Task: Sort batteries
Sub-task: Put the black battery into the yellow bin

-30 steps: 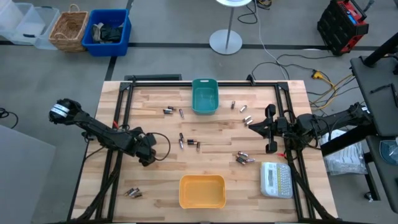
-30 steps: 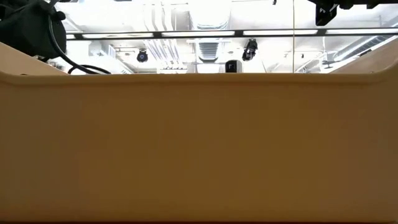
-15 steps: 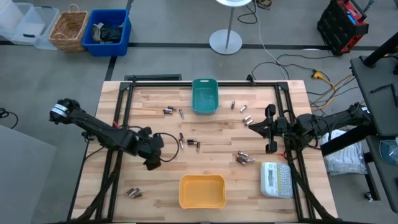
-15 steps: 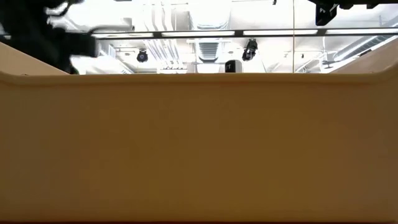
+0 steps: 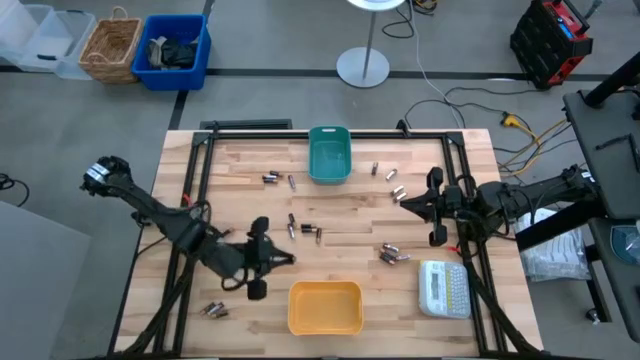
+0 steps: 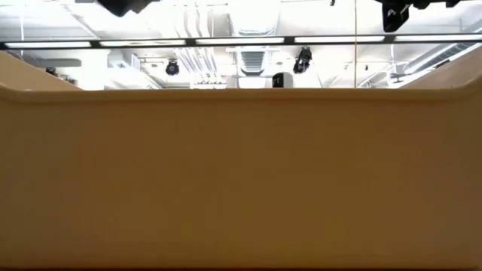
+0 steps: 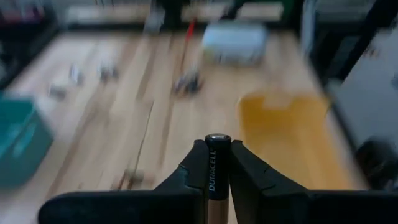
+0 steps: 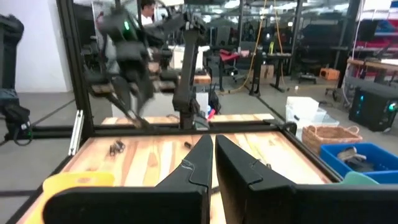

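Low view is almost wholly blocked by a tan wall (image 6: 241,181) filling the frame; only the ceiling and parts of both arms show above it, so nothing on the table reads there. Left wrist view is motion-blurred; background objects are smears.

Wooden table (image 5: 250,190) fills the centre of the high view. Yellow bin (image 5: 325,307) sits at lower centre, teal bin (image 5: 330,154) at upper centre, white label maker (image 5: 444,288) at lower right.

Left arm runs from the mid-left edge diagonally down toward centre, wrist low over the table. Left gripper (image 5: 272,260) sits just left of the yellow bin's upper left corner, clamped on a Duracell battery (image 7: 216,168), which stands between the fingertips with its end pointing forward.

Right arm comes in from the right edge, roughly level, at mid-right of the table. Right gripper (image 5: 403,198) has its fingers (image 8: 202,163) nearly together, a thin gap between, nothing in them.

Loose batteries (image 5: 393,254) lie scattered: a cluster at right of centre, some near the teal bin, a pair at lower left (image 5: 212,311). Types too small to tell.
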